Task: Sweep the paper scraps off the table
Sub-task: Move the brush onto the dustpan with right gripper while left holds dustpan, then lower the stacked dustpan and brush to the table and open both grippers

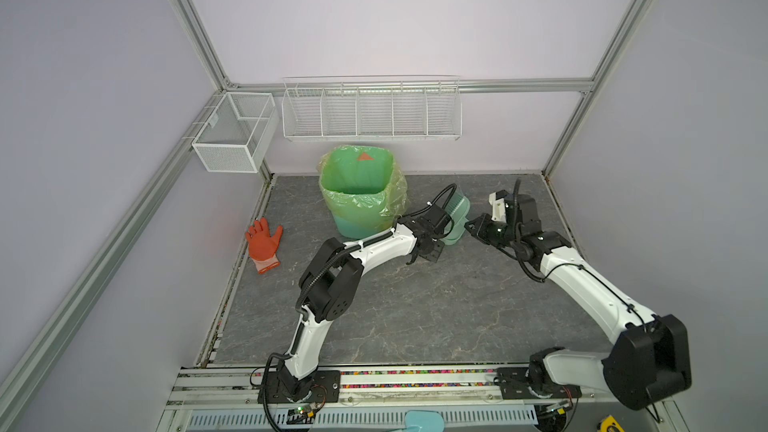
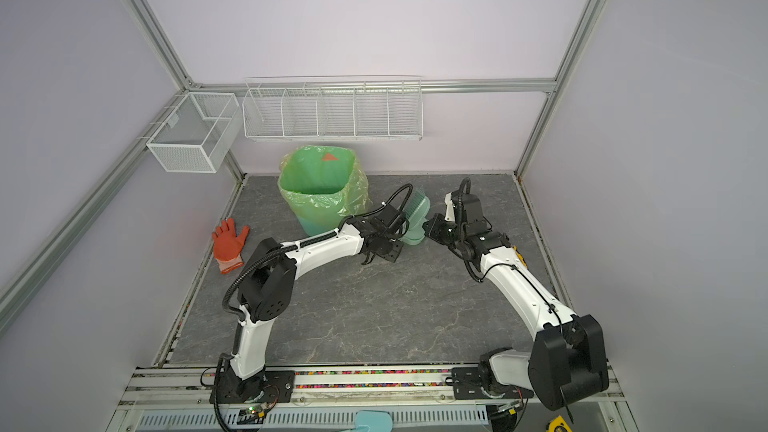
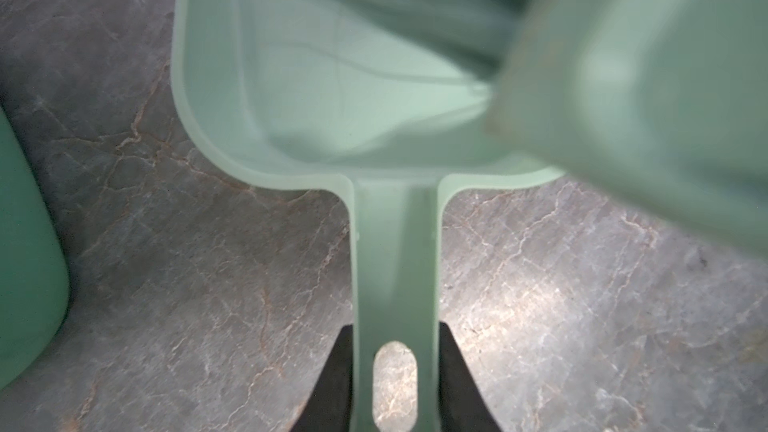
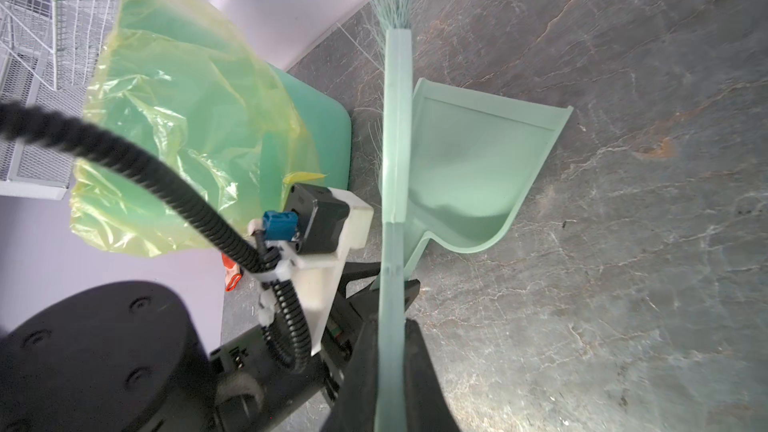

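My left hand (image 3: 395, 371) is clenched on the dustpan (image 3: 316, 89) by its long handle. The handle points back at me and the wide mouth points away, toward the back wall. The pan sits low on the tabletop (image 1: 415, 309), just beside the green bin (image 1: 357, 201). My right hand (image 4: 390, 326) grasps the brush (image 4: 397, 139). It stands on its thin edge along one side of the pan, bristles away from me. I cannot tell where the paper scraps are.
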Motion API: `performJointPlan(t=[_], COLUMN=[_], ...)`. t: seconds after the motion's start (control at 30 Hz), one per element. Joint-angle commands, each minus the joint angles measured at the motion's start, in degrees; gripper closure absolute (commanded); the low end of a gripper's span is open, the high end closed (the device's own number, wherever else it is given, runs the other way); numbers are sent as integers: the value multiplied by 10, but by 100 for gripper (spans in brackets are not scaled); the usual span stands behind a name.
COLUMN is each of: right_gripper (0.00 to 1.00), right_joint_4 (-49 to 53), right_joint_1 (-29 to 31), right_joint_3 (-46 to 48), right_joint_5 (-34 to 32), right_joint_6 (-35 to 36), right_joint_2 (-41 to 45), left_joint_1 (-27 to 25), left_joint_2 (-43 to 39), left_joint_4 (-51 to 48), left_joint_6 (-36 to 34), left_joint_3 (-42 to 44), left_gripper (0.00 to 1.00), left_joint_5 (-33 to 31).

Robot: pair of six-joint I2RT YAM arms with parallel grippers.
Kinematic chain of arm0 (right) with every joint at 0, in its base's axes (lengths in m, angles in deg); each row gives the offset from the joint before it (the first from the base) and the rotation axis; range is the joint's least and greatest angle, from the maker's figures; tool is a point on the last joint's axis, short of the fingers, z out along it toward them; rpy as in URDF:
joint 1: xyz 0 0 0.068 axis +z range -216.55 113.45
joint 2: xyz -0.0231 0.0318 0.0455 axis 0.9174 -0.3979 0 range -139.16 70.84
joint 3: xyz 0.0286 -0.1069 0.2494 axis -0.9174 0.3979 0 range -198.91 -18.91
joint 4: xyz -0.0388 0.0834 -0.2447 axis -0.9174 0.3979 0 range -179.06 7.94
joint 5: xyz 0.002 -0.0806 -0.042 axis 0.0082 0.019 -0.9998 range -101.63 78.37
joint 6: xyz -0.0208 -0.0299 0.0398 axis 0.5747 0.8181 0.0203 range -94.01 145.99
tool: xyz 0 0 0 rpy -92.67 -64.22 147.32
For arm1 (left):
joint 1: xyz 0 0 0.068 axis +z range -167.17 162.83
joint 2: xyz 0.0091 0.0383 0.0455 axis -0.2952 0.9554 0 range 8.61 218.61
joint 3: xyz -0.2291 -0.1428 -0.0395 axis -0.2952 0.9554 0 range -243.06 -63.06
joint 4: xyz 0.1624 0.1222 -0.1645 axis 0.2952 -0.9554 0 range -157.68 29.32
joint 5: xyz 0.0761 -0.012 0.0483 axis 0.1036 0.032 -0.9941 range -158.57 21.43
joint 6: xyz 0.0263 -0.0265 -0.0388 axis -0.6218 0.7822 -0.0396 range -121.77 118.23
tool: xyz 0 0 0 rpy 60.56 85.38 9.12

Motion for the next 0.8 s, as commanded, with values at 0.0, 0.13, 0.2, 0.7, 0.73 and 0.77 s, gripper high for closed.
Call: performJointPlan(t=[0.0, 0.13, 0.2, 0.7, 0.73, 0.77], right_gripper=[93, 93, 93, 93, 93, 93], right_joint_4=[-61, -131, -146, -287, -295, -298], right_joint_1=[6, 7, 7, 4, 3, 1], right_joint_3=[14, 24, 24, 54, 70, 74], right_joint_5=[25, 65, 70, 105, 108, 110], right_joint_6=[-20, -20, -19, -43, -46, -47], right_joint_2=[-27, -54, -63, -164, -170, -173], left_joint_1=[6, 8, 8, 11, 11, 11], left_joint_2=[12, 7, 4, 1, 1, 1], left_joint_4=[16, 25, 34, 44, 44, 44], left_joint_6=[-15, -19, -19, -26, -25, -25], left_joint_3=[-8, 0, 7, 25, 26, 27], left_gripper=[100, 100, 100, 96, 96, 95], left_joint_5=[-11, -16, -18, -36, -35, -36])
